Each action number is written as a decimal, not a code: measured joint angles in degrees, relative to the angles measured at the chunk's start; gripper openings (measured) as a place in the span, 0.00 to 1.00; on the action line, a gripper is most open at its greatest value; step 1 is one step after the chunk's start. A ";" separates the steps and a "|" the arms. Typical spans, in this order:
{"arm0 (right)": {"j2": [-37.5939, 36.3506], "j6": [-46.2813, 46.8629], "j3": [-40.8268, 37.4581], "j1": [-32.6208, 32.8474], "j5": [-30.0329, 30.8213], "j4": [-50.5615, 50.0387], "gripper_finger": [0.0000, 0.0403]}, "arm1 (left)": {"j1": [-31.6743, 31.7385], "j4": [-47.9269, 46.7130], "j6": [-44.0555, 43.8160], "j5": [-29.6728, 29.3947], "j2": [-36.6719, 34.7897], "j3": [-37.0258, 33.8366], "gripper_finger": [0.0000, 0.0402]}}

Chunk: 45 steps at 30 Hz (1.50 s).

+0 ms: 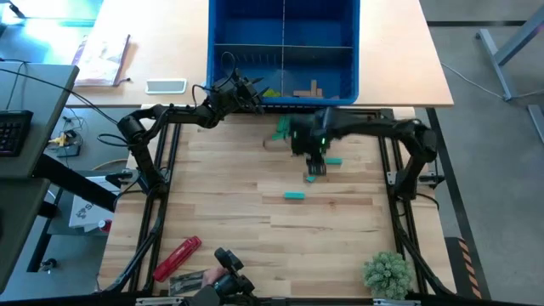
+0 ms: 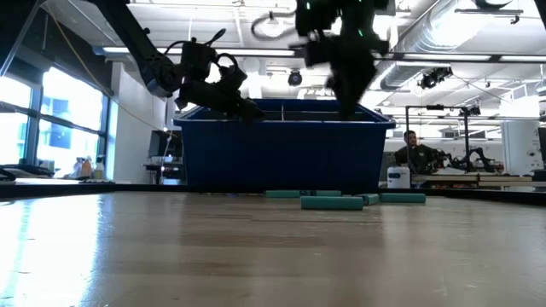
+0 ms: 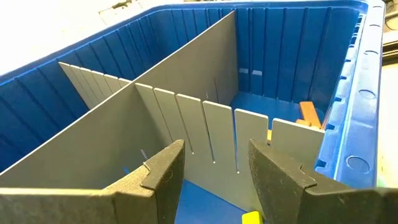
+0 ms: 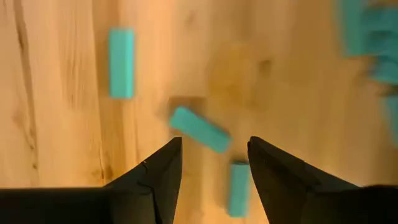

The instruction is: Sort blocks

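Between the right gripper [image 4: 211,165] jaws, partly open and empty, we see a teal block [image 4: 199,129] lying just ahead of the fingertips on the table [image 4: 62,93], long axis diagonal to the jaw line, not square to it. A second teal block [image 4: 237,188] sits closer in by one finger, running roughly along the fingers; a third [image 4: 121,62] lies further out, off to one side. From above, the right gripper [image 1: 314,161] hangs over this teal cluster, with one stray teal block [image 1: 294,195] nearer the table's middle. We judge a wrist rotation is needed before closing. Our left gripper [image 3: 211,165] is parted too, empty, over the blue bin [image 1: 221,51] near its grey dividers [image 3: 186,112]. The right arm is clearly nearer the blocks.
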 joint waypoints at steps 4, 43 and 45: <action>0.02 -4.07 -12.24 3.61 2.33 5.29 0.41 | 0.00 0.00 -0.02 0.00 0.00 0.00 0.39; 1.62 -30.47 -32.77 -1.87 -1.02 36.80 0.34 | -0.11 -0.15 -1.95 1.14 0.04 -0.04 0.39; 2.34 -29.10 -32.64 -1.89 -1.58 36.96 0.30 | -0.11 -0.15 -1.97 1.13 0.04 -0.04 0.39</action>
